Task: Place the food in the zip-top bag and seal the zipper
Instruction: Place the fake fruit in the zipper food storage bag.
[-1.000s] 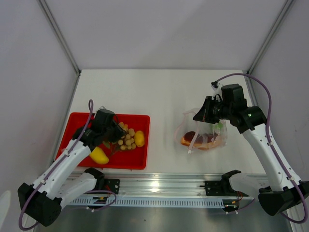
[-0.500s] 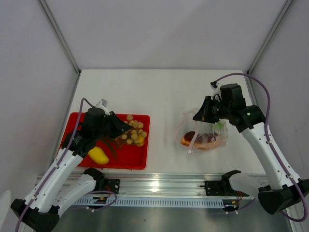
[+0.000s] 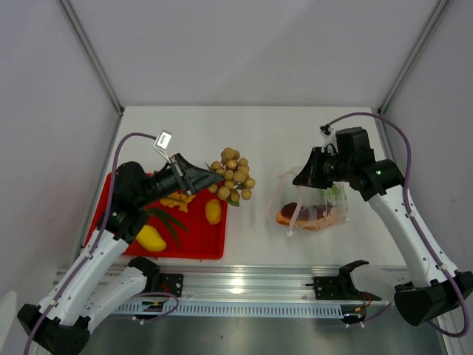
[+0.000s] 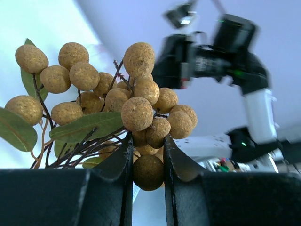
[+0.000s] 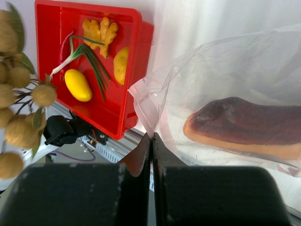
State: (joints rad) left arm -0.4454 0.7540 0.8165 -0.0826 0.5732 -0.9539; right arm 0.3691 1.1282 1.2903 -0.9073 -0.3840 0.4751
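Note:
My left gripper [image 3: 205, 178] is shut on a bunch of small tan balls [image 3: 232, 175] with leaves. It holds the bunch in the air past the tray's right edge, left of the bag. In the left wrist view one ball sits pinched between the jaws [image 4: 147, 162], with the rest of the bunch [image 4: 136, 110] above. My right gripper [image 3: 302, 177] is shut on the mouth edge of the clear zip-top bag [image 3: 318, 201], lifting it [image 5: 151, 140]. An orange-brown wedge [image 5: 249, 127] lies inside. The pink zipper [image 3: 294, 219] shows faintly along the bag's left side.
The red tray [image 3: 199, 249] at the left holds a yellow lemon [image 3: 213, 211], a second yellow fruit [image 3: 151, 238], green stalks [image 3: 167, 220] and a knobbly yellow piece [image 3: 176, 200]. A metal rail [image 3: 244, 285] runs along the table's near edge.
My left arm has lifted the bunch of tan balls out of the tray and carried it right, toward the bag. The right arm and the bag have stayed put.

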